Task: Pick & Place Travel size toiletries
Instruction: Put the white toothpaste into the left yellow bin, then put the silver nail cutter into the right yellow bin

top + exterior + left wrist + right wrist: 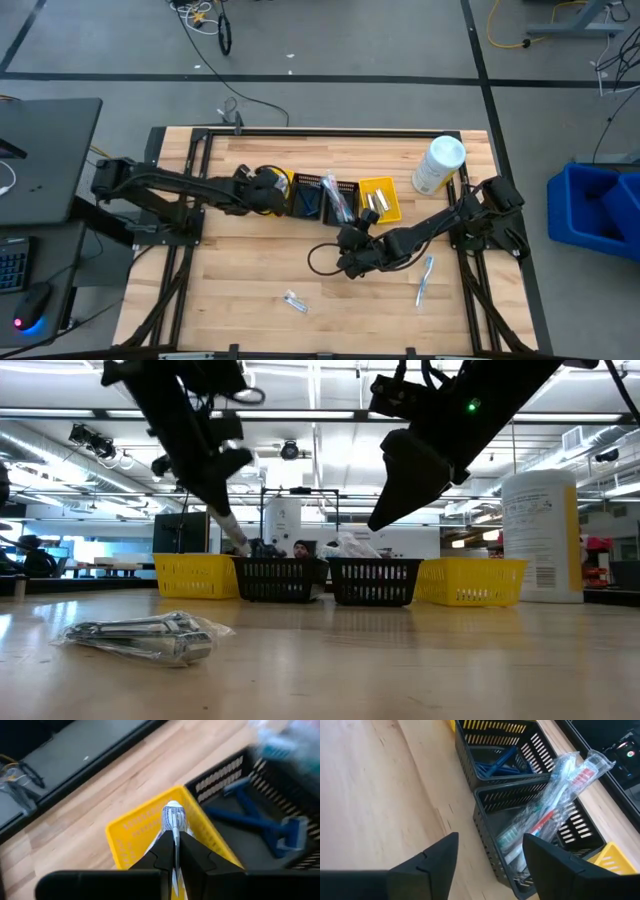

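Observation:
My left gripper (175,845) is shut on a small white tube with blue print (173,816). It hovers over the left yellow basket (281,180), and the low view shows it (222,500) above that basket (195,575). My right gripper (490,842) is open and holds nothing; it hangs over bare table just near of the black baskets (350,250). One black basket holds blue razors (260,822). The other holds wrapped toothbrushes (555,800) that lean out over its rim. A wrapped toothbrush (425,280) and a wrapped item (294,300) lie flat on the table. My left gripper pinches the small white tube between its two fingers, near its upper end. The fingers come from above, slanting down. The tube is lifted clear, and its free end (238,540) sticks out below the fingertips, over the left yellow basket.
Four baskets stand in a row across the table's middle: yellow, black (306,198), black (340,198), yellow (381,198). A large white bottle (438,165) stands upright near the far right corner. The wrapped item (140,635) lies near the table's front. Bare wood spreads across the near half.

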### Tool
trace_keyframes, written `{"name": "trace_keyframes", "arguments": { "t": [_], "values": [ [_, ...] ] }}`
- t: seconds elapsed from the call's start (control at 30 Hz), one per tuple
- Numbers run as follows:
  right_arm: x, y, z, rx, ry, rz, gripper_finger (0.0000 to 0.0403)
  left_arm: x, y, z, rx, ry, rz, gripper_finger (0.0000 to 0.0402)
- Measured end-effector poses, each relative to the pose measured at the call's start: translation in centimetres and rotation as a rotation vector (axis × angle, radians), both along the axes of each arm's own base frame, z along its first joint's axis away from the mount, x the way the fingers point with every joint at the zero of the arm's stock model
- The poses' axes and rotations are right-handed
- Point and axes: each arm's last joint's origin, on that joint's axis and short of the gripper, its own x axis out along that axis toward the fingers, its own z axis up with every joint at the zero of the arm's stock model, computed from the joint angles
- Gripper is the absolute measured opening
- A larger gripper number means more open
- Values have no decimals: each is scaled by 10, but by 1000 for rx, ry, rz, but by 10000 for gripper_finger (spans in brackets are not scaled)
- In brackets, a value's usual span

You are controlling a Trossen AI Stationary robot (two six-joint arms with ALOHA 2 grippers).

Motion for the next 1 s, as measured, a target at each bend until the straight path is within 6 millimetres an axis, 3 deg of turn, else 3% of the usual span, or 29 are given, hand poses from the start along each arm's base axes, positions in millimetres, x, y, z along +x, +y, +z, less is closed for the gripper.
{"name": "trace_keyframes", "arguments": {
  "t": [0.23, 0.47, 0.77, 1.0],
  "values": [
    [1, 0, 0, 3, -6, 1, 243, 11, 0, -27, 12, 88, 11, 25],
    [1, 0, 0, 11, -8, 4, 242, 10, 0, -34, -17, 120, -7, 43],
    [2, 0, 0, 36, -3, 12, 225, 8, 0, -36, -24, 167, -31, 100],
    [3, -1, -1, 115, 20, 46, 241, 9, -2, -35, -74, 179, -68, 149]
  ]
}}
